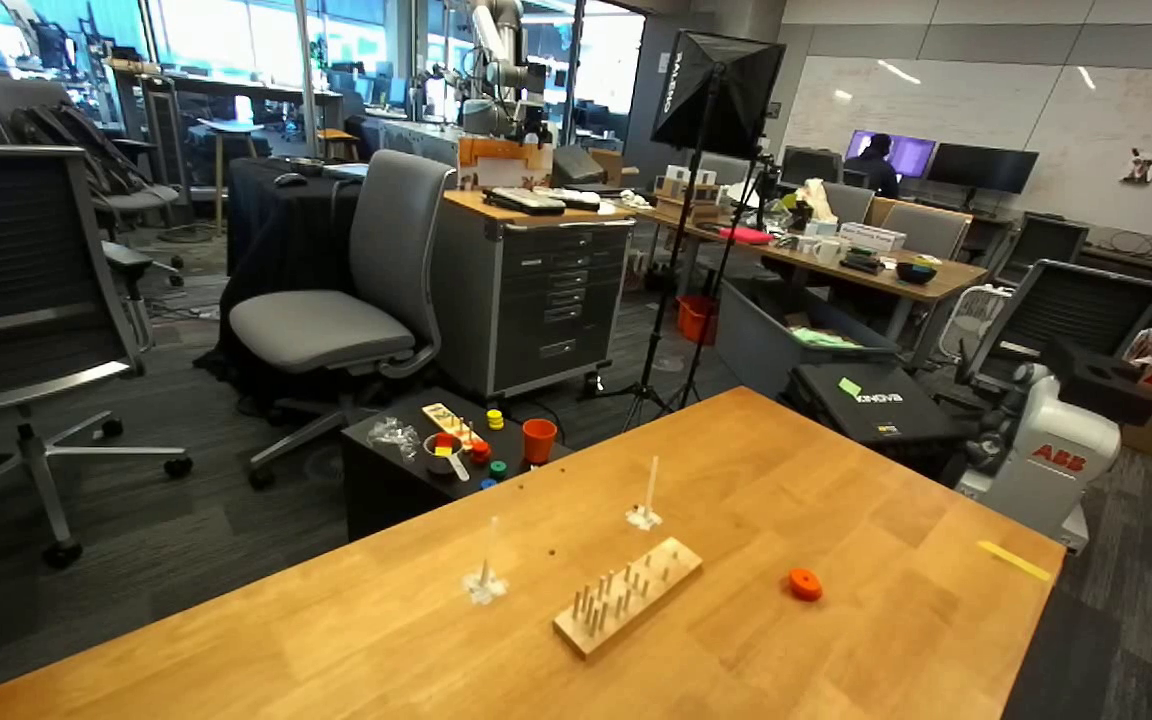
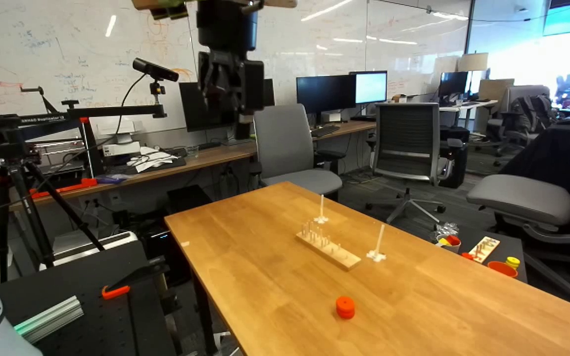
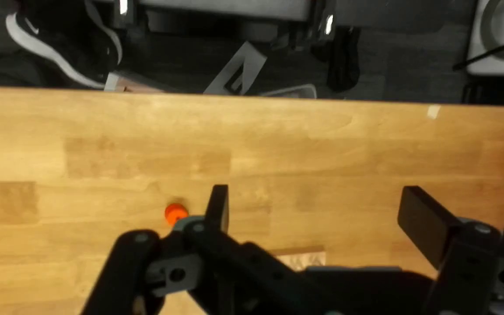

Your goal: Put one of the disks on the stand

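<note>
The red-orange disks (image 1: pixel 805 585) lie stacked on the wooden table. They also show in an exterior view (image 2: pixel 345 307), where two layers can be made out, and in the wrist view (image 3: pixel 176 213). The stand (image 1: pixel 674 560), a long pale wooden base with rows of upright pegs, lies apart from them on the table. It shows in an exterior view (image 2: pixel 335 253) too; in the wrist view only one end of the stand (image 3: pixel 304 260) shows, the rest hidden behind the gripper. My gripper (image 3: pixel 315 192) is wide open and empty, high above the table. In an exterior view, my gripper (image 2: pixel 229 111) points down.
Two thin single upright pegs (image 1: pixel 651 490) (image 1: pixel 485 570) stand taped to the table beside the stand. A low black side table (image 1: pixel 386 505) beyond the table edge holds an orange cup (image 1: pixel 538 440), a bowl and small coloured pieces. A tripod (image 2: pixel 15 183) stands near the table.
</note>
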